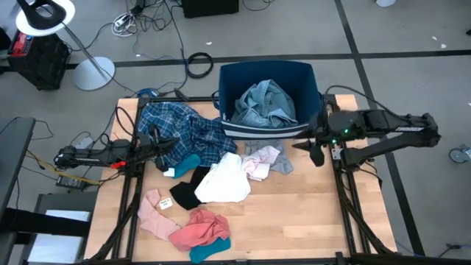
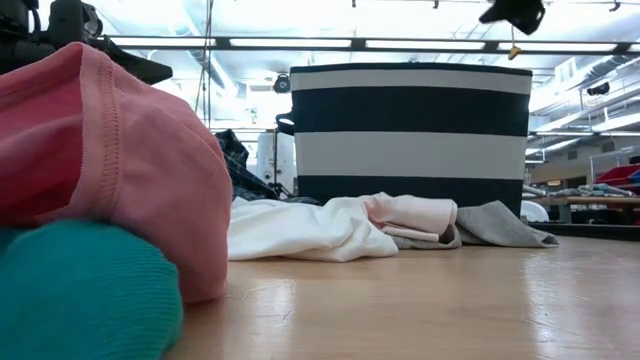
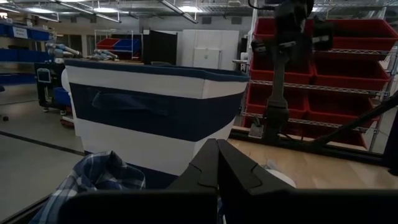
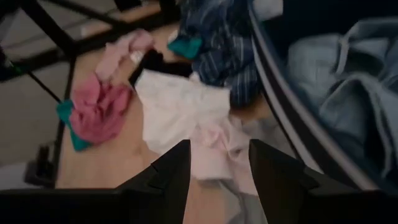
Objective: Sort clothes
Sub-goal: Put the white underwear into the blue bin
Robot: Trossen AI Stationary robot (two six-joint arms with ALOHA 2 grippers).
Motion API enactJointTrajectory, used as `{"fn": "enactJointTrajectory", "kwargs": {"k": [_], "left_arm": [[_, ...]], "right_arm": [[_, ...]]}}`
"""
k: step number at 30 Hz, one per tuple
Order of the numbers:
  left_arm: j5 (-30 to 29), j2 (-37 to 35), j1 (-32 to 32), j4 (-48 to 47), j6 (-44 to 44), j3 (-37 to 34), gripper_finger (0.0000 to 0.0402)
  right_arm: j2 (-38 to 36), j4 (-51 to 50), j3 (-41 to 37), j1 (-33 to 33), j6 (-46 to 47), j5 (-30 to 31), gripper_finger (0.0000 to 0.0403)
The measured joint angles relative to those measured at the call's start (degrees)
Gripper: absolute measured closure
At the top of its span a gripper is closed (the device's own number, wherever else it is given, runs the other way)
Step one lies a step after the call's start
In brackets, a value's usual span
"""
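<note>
The right pincer (image 1: 316, 153) hangs open and empty beside the striped bin (image 1: 266, 131), above the pale pink piece (image 4: 211, 149) on the counter (image 1: 294, 213). The left pincer (image 1: 156, 142), closed and empty, sits over the blue plaid shirt (image 1: 180, 129); a light blue garment (image 1: 263, 103) lies in the bin.

Mixed clothes (image 1: 221, 180) lie crumpled across the table.

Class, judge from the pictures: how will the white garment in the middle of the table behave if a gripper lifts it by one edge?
The white garment lies crumpled in soft folds, so it will probably droop and unfold. It looks thin, likely light. Its edge touches the pale pink piece and may drag it along.
</note>
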Motion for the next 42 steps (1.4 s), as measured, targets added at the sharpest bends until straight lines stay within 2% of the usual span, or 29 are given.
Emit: {"fn": "enactJointTrajectory", "kwargs": {"k": [6, 14, 18, 23, 28, 34, 38, 42], "left_arm": [[0.0, 0.0, -0.02, 0.02, 0.0, 0.0, 0.0396], [0.0, 0.0, -0.02, 0.34, 0.0, 0.0, 0.0396], [0.0, 0.0, -0.01, 0.48, 0.0, 0.01, 0.0396], [0.0, 0.0, 0.0, 1.61, 0.0, 0.0, 0.0396], [0.0, 0.01, -0.02, 1.54, -0.02, 0.52, 0.0396], [0.8, 1.56, -0.3, -7.82, -4.33, 6.5, 0.0396], [0.96, 5.34, -1.75, -9.49, -4.44, 10.36, 0.0396], [0.91, 12.07, -4.32, -9.66, -4.88, 13.28, 0.0396]], "right_arm": [[-0.78, 4.99, -9.03, 3.41, 3.46, 1.93, 0.0238], [-0.62, 21.66, -23.29, 7.38, 8.31, 1.93, 0.0238], [-0.62, 29.8, -29.92, 7.88, 11.46, 1.86, 0.0238], [-0.62, 37.83, -36.56, 7.88, 11.14, 3.13, 0.0238], [-0.62, 38.89, -40.19, 7.82, 11.09, 4.27, 0.0238], [-0.39, 38.96, -41.49, 8.15, 13.13, 4.19, 0.0238], [0.06, 39.21, -41.49, 9.1, 14.44, 3.53, 0.0238], [0.8, 40.39, -41.48, 9.7, 14.44, 3.5, 0.0238]]}}
